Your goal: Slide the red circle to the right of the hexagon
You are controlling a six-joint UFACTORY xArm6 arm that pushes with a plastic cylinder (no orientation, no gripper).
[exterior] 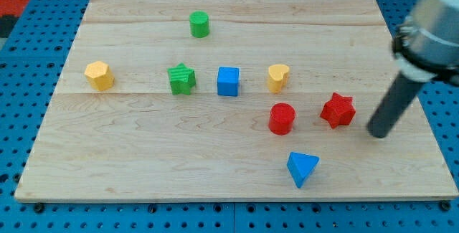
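The red circle [282, 118] stands on the wooden board [143, 161], right of centre. The yellow hexagon [100, 75] sits far off at the view's left. My tip [378, 132] is at the view's right, on the board, to the right of the red star [338, 110], which lies between the tip and the red circle. The tip touches no block.
A green circle [199, 24] is near the view's top. A green star [182, 79], a blue cube [228, 81] and a yellow heart [278, 77] form a row across the middle. A blue triangle [302, 168] lies below the red circle.
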